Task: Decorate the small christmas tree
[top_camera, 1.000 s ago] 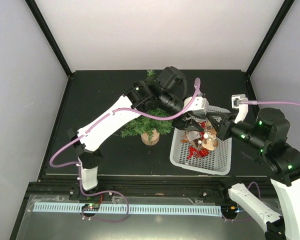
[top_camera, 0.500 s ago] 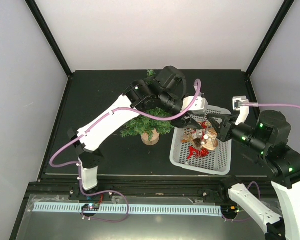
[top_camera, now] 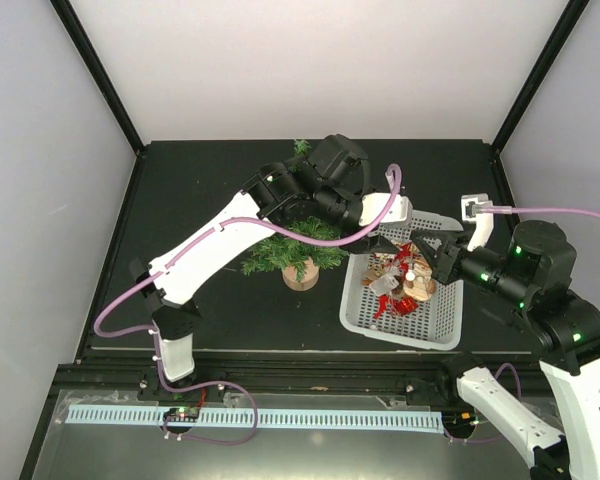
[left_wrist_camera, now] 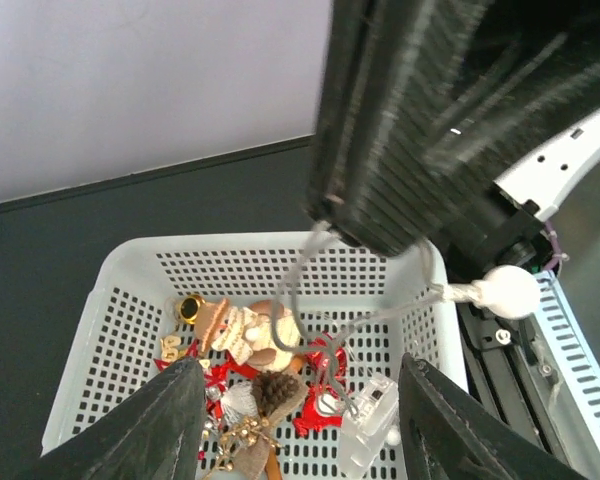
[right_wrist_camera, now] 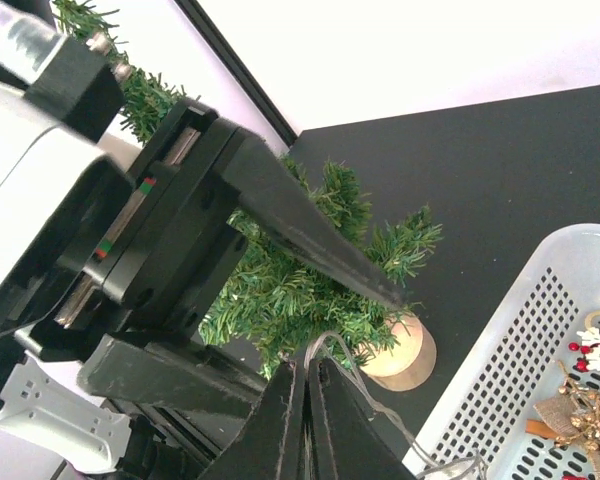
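**Top external: grippers meet over basket, tree just left of it**

Top external view, L to R: the small christmas tree stands upright on the black table on its wooden disc base. It is just left of the white basket, w/ the base near the basket's wall but not touching. The L arm arches over the tree and hides its upper branches; the tip pokes out behind the arm. The L gripper hangs over the basket w/ jaws spread apart, clamping nothing. In the left wrist view the basket's contents show btwn its fingers: a small hatted figure, a pine cone, red trinkets and a clear plastic box. Opp. it, the R gripper is pinched tight on a thin wire, which loops down toward the basket and carries a white bead. Right wrist view: the wire's loop sits beside one L finger's tip; contact unclear.
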You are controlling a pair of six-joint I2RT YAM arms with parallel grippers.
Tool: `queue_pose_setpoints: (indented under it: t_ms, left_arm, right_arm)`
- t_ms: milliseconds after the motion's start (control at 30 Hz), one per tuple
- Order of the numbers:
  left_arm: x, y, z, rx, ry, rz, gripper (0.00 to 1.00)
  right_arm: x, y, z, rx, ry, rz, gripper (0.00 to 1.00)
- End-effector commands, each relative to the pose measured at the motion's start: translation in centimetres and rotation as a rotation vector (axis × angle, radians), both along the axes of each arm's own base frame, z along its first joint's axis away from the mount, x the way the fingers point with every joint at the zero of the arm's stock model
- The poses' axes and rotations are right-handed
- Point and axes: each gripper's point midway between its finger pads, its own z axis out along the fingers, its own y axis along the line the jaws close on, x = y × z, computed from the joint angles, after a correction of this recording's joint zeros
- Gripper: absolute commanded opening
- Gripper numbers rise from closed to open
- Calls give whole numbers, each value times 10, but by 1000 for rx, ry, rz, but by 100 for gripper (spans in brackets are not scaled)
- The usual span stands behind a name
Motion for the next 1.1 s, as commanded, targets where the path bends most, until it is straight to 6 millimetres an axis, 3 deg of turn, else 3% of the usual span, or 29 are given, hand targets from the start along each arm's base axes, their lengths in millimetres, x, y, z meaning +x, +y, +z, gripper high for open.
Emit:
queue_pose_setpoints:
  t_ms: [0, 167, 333, 367, 600, 700, 933, 1067]
  left_arm:
    - [10, -15, 7, -29, -12, 29, 53]
    - [1, -22, 8, -39, 28, -20, 46]
    - [2, -25, 5, -31, 16, -16, 6]
    - [3, -24, 5, -27, 15, -13, 2]
    - [5, -7, 15, -17, -63, 27, 2]
    - [6, 4, 27, -27, -116, 55, 2]
    - [4, 21, 56, -67, -192, 94, 2]
    - [3, 30, 71, -82, -252, 112, 2]
  right_arm:
    - [-6, 5, 7, 35, -21, 36, 3]
    - [-6, 4, 6, 33, -19, 31, 3]
    - [-5, 5, 4, 34, -16, 35, 4]
    - [-5, 5, 4, 32, -15, 34, 4]
    - [-1, 2, -3, 11, -15, 11, 7]
    - [0, 1, -5, 9, -23, 4, 15]
    - [2, -2, -5, 8, -43, -16, 44]
    - [5, -12, -9, -24, -49, -72, 47]
